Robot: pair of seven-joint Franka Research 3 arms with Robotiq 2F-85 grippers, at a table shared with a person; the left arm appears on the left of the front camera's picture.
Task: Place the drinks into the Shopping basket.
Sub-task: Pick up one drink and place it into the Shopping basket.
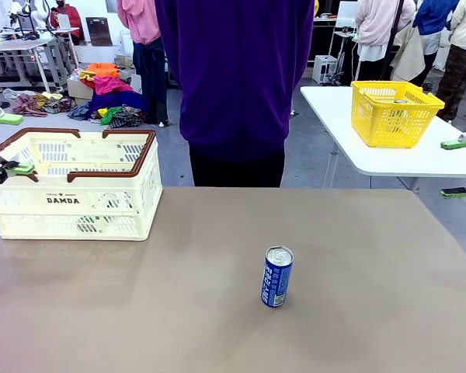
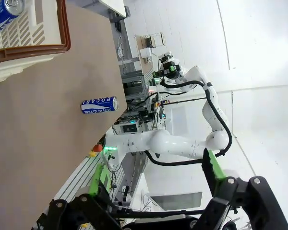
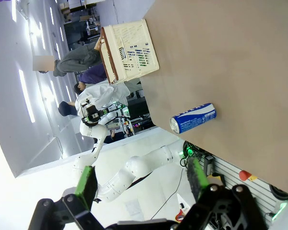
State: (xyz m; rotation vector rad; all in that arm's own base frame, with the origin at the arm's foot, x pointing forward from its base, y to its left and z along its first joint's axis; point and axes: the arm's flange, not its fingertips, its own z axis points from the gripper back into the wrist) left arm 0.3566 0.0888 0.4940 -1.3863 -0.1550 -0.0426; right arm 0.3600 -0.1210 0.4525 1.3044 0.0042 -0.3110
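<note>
Nearest, a slim blue drink can with silver top (image 1: 277,277) stands upright on the tan table (image 1: 357,311), well apart from both grippers. Left gripper (image 2: 156,172) and right gripper (image 3: 141,179) hang with fingers spread, holding nothing. Farther left sits the cream-white plastic lattice shopping basket with brown handles (image 1: 70,203), a second blue can (image 2: 5,12) inside

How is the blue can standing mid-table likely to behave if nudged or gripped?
The blue can stands upright, tall and narrow, so a side nudge would probably tip it. Once down, its round body would likely roll across the smooth table. Its glossy wall may slip or dent under a hard squeeze.
</note>
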